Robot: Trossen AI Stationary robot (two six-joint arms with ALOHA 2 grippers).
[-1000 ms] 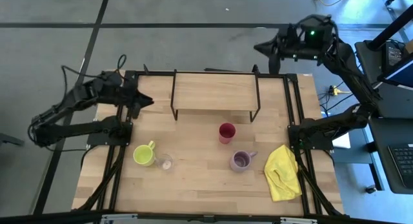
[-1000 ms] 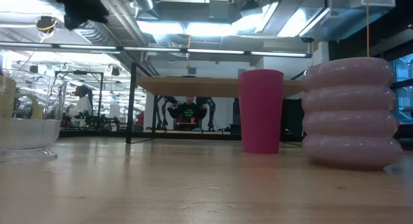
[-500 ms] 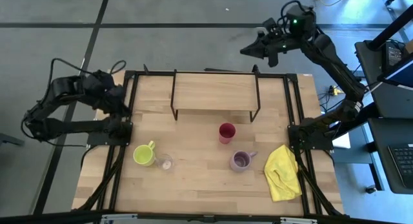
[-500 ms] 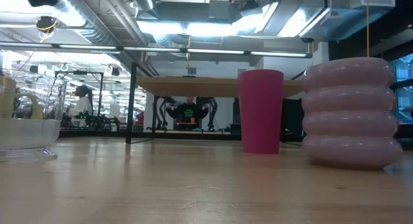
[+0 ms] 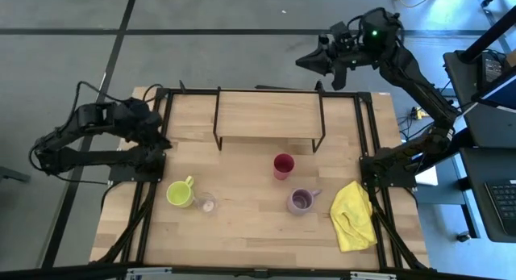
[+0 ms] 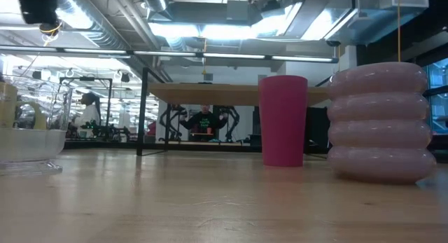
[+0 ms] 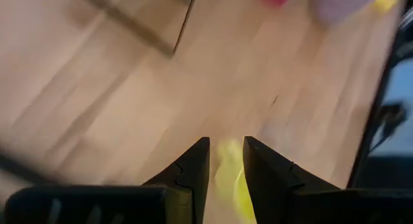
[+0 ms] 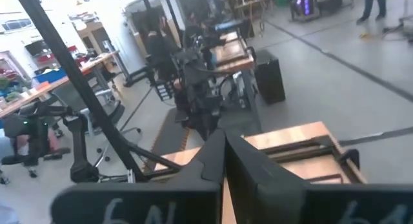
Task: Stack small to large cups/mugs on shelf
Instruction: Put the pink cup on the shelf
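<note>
High view shows the left gripper (image 5: 161, 137) at the table's left edge, fingers spread and empty, with the yellow-green mug (image 5: 179, 194) and clear glass (image 5: 208, 204) just ahead of it, likely its first pick. Farther off sit the red cup (image 5: 283, 165), lilac mug (image 5: 301, 201) and bare shelf (image 5: 268, 114). Beyond the shelf's far side, the right gripper (image 5: 305, 62) waits high, fingers pressed together.

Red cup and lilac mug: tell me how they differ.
The red cup is a plain, straight-sided tumbler; the lilac mug has ribbed, bulging rings down its side. The red cup has no handle; the lilac mug has one, pointing toward the yellow cloth. The red cup stands nearer the shelf; the lilac mug nearer the cloth. Both stand upright on the table, neither on the shelf.
</note>
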